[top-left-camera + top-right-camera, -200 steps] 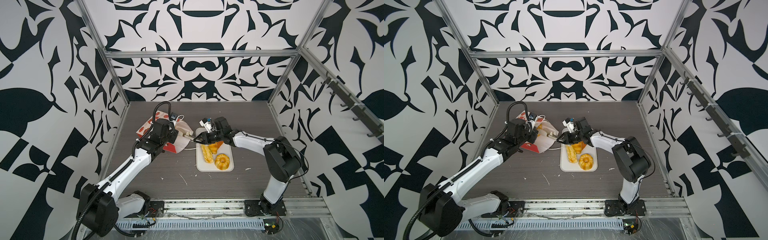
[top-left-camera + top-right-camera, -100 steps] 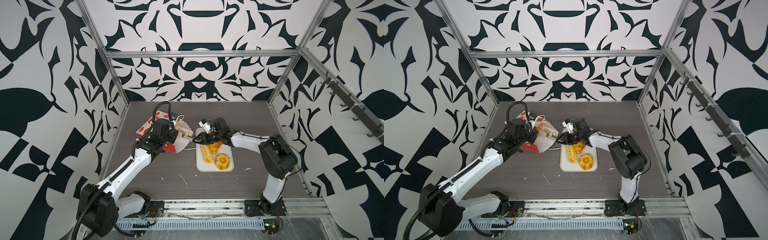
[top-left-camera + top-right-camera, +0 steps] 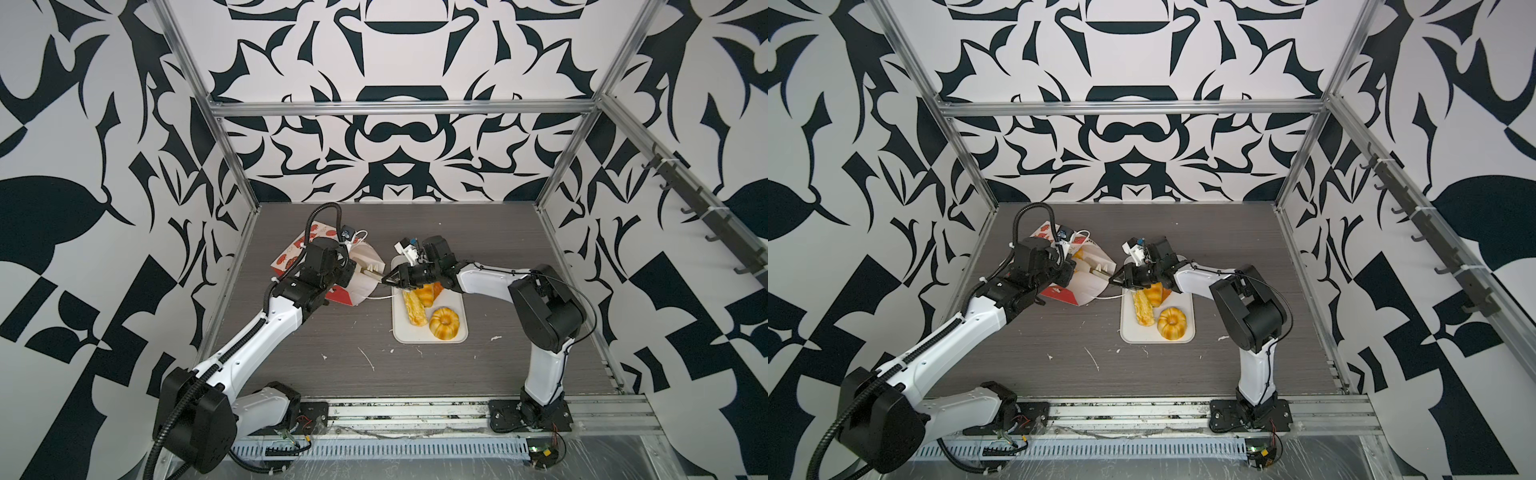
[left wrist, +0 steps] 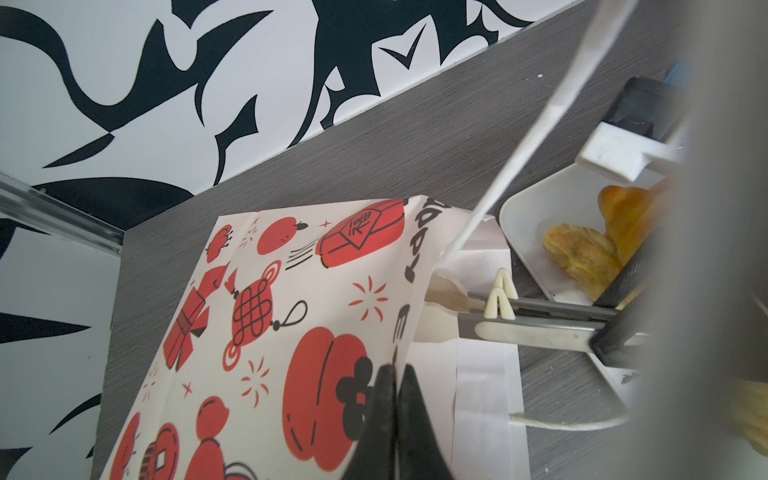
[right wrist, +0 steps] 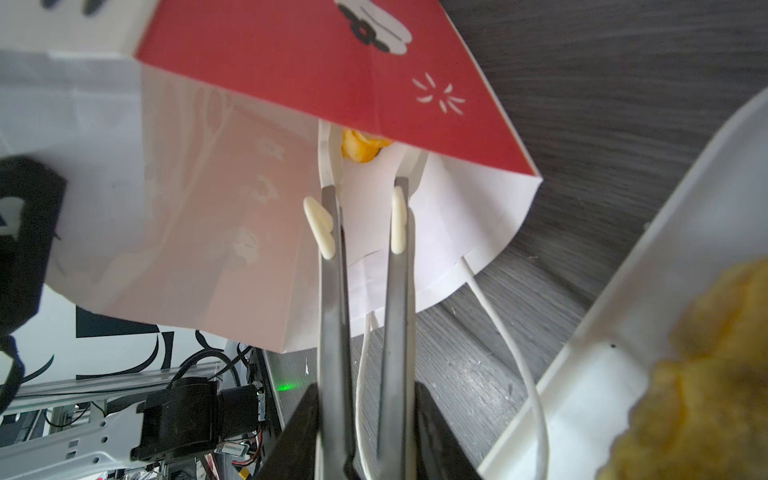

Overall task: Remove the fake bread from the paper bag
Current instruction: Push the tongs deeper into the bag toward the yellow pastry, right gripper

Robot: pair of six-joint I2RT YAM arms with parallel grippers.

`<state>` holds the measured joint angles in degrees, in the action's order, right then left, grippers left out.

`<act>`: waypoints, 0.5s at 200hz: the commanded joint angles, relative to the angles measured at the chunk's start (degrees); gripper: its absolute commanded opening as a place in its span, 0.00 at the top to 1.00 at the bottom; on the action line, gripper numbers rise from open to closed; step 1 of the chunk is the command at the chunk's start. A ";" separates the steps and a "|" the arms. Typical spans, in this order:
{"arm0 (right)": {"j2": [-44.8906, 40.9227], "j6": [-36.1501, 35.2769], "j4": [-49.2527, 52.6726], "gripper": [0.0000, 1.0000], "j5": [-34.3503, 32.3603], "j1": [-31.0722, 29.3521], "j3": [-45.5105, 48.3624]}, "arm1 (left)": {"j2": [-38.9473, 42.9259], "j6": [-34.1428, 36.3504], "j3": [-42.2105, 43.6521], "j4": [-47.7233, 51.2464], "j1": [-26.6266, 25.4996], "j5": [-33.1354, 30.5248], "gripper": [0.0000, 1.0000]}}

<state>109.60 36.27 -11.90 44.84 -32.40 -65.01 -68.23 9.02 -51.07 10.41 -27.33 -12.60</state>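
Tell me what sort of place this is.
Probably a robot test cell: black-and-white patterned walls on an aluminium frame, a left arm and right arm bolted to a front rail, toy bread on a tray.

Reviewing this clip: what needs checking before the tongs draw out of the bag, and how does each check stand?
1. Mouth held open, left gripper shut on the paper bag: ok.
2. The right gripper shut on the tongs: ok.
3. Tong tips flank the yellow bread piece inside the bag: ok.
4. Piece actually pinched: cannot tell.
5. The white cord handle clear of the tongs: cannot tell; it runs close by.
6. Bare room on the tray: ok.
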 commanded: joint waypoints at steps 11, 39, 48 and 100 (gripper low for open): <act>0.41 1.03 -3.74 0.64 2.07 -0.55 -3.18 | -0.09 0.04 -1.06 -0.83 -0.16 1.10 1.00; 1.18 1.41 -4.40 0.64 2.18 -0.90 -3.58 | -0.15 0.04 -1.04 -0.83 -0.17 1.12 1.00; 1.49 1.51 -4.44 0.64 2.18 -0.98 -3.78 | -0.13 -0.01 -1.00 -0.88 -0.17 1.20 1.00; 3.03 2.50 -5.05 0.64 2.90 -1.48 -5.10 | -0.02 -0.05 -0.90 -1.10 -0.09 1.27 1.00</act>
<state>113.01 38.24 -13.63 46.17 -33.41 -67.61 -68.31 9.02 -51.07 10.39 -27.33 -12.56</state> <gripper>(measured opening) 0.364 0.048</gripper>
